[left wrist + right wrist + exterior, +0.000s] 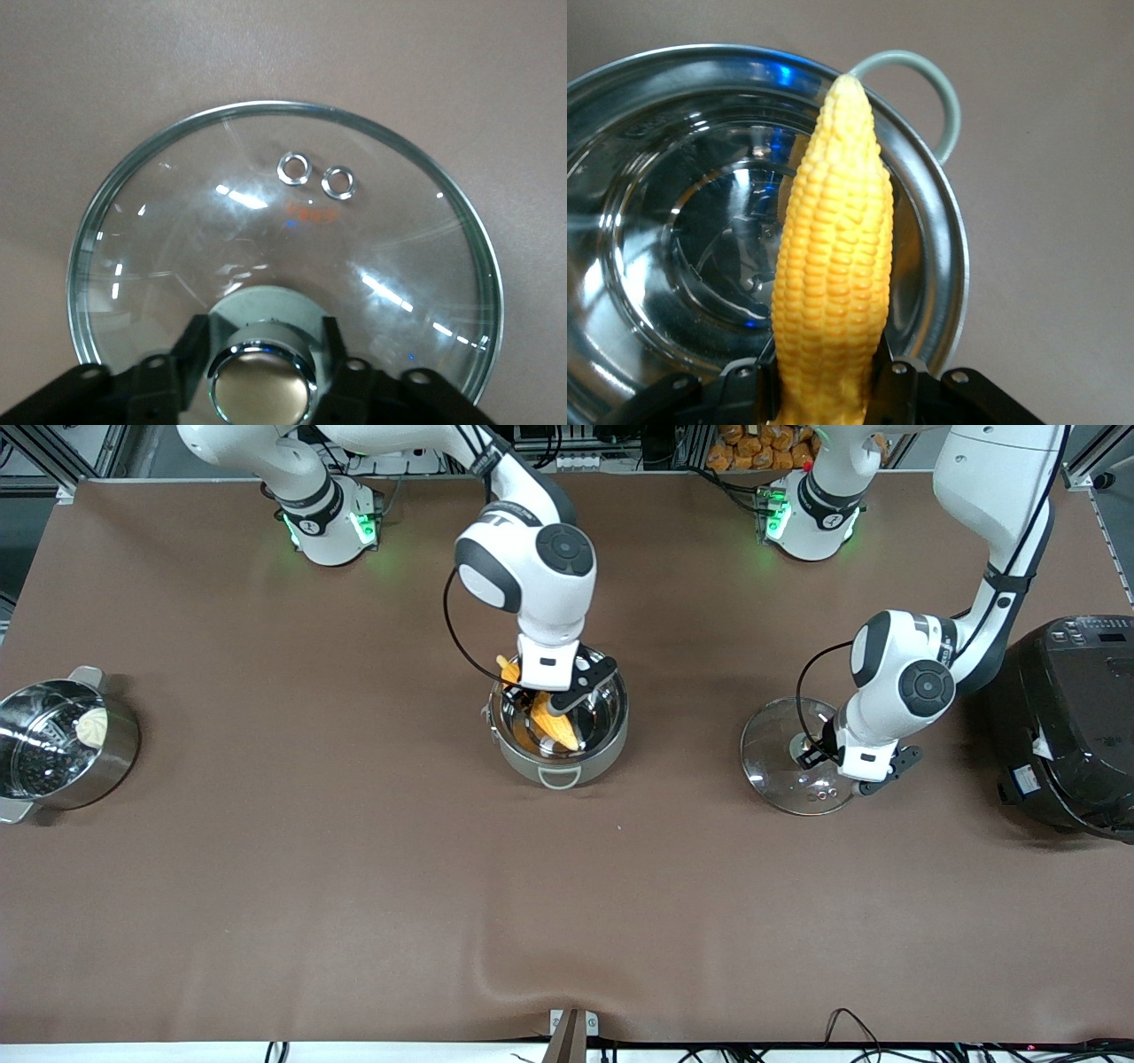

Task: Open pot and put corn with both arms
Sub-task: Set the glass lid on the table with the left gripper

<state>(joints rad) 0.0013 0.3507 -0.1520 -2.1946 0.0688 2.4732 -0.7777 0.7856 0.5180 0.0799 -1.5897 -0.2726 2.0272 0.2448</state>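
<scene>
The left gripper [828, 757], wrist pointing straight down, sits low on the glass lid [784, 757], which lies flat on the table [354, 886] at about 3 o'clock from the pot [560, 726]; its fingers [190, 350] flank the knob [261, 385], opening to let go of it. Over the open pot, the right gripper [556, 707] reaches steeply down, closed on the corn [554, 726], whose pointed tip aims at the pot's 6 o'clock handle [560, 778].

The corn [831, 266] is yellow with rows of small bumps. The pot [602, 731] is shiny silver with grey loop handles. The lid [283, 257] is clear glass with a silver rim and a tan knob. The table [354, 868] is brown. The cooker [1072, 726] is black.
</scene>
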